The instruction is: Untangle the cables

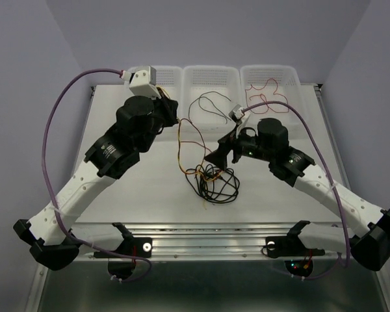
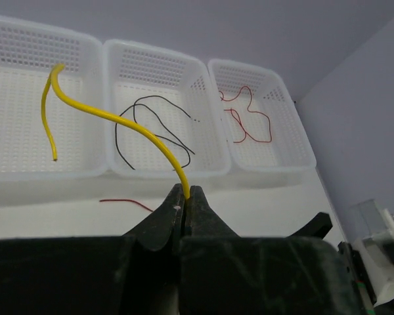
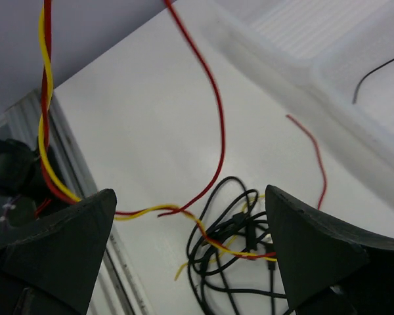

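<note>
Clamping yellow wire point(image 2: 118, 119), left gripper point(image 2: 186, 193) leaves its end hanging free; right gripper point(image 3: 189, 197) gapes, seemingly empty.

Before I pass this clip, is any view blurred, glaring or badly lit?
Top external: even light, soft shadows, the tangled cables sharp on the white table. Left wrist: the yellow cable crisp, the left gripper dark and underexposed. Right wrist: the near red cable blurred, the right gripper's fingers dark and soft, the black cables below in focus. No strong glare.
</note>
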